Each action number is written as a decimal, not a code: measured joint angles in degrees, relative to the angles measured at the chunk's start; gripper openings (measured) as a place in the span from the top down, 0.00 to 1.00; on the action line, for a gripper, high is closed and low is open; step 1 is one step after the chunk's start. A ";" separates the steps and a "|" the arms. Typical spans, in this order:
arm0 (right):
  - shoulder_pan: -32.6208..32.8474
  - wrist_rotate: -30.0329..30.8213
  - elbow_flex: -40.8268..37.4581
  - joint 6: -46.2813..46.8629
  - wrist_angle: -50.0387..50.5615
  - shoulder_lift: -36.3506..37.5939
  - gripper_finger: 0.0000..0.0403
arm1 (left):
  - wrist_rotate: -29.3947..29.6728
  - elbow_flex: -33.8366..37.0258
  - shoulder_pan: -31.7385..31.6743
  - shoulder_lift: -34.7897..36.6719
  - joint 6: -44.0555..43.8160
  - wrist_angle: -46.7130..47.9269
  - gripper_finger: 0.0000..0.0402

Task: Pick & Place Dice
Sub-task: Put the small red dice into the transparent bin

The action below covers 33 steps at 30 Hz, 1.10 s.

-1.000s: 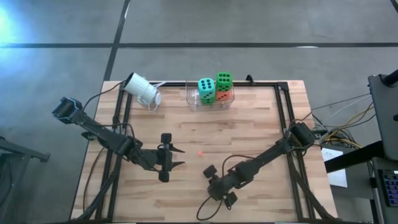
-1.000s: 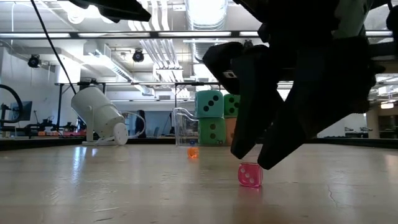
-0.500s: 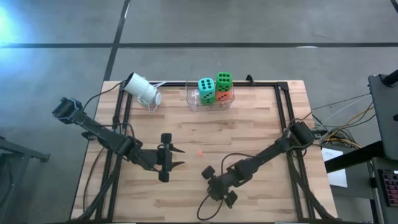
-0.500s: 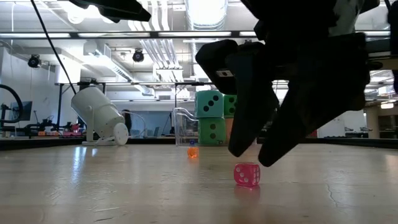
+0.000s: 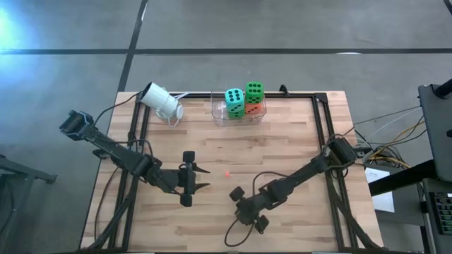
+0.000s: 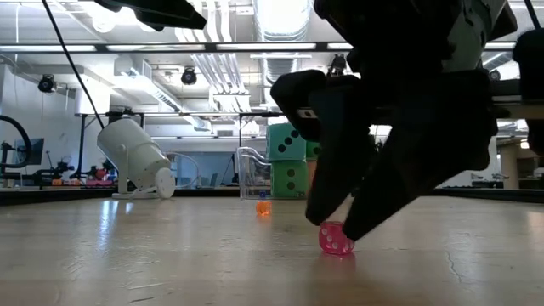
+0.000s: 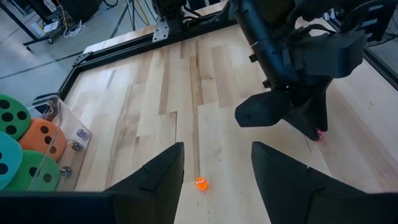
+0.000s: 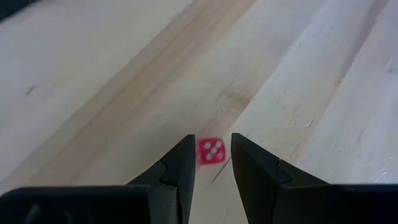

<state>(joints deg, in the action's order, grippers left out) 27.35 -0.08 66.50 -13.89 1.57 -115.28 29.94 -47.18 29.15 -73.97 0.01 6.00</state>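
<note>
Pink die (image 8: pixel 211 151) lies flat on table (image 5: pixel 296 148), five-pip face up; right gripper (image 8: pixel 211 163) straddles it, narrowly parted; left gripper (image 7: pixel 217 168) gapes.

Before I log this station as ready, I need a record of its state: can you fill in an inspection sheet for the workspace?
Surface: wooden table, dry, inside a black frame.
Job's things: big soft dice stacked in a clear bin at the far edge; tiny orange die loose mid-table; tiny pink die on the table.
Clutter: white cup on its side near the far left corner.
Grippers: right gripper open, low, straddling the pink die; left gripper open, above the table, aimed toward the orange die.
Cables: black cable looped along the right arm.
Surroundings: grey floor, equipment to the right; no person seen.
</note>
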 joint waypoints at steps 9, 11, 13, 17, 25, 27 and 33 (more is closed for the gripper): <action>-0.04 -0.13 -3.13 0.44 -4.31 0.00 0.75 | 0.01 0.00 0.00 0.00 0.00 0.00 0.52; -0.04 -0.13 -3.44 0.49 -4.44 0.00 0.75 | -0.01 0.00 0.00 0.00 0.00 0.00 0.52; -0.04 -0.13 -3.49 1.01 -4.48 0.00 0.76 | -0.01 0.00 0.00 0.00 0.00 0.00 0.52; -0.15 -0.21 -3.00 2.23 -3.93 0.00 0.80 | 0.01 0.00 0.00 0.00 0.00 0.00 0.52; -0.31 -0.13 -2.36 3.90 -3.85 0.00 0.88 | 0.01 0.00 0.01 0.00 0.04 -0.03 0.52; -0.28 -0.11 -2.38 4.12 -3.66 0.03 0.88 | 0.01 0.00 0.00 0.00 0.03 -0.02 0.52; -0.56 3.77 -2.40 4.02 2.40 5.39 0.88 | -0.01 0.00 0.00 0.00 0.07 -0.13 0.52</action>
<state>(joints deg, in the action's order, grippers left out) 26.79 3.69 64.10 -9.87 3.96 -109.90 29.93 -47.18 29.15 -73.97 0.08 5.87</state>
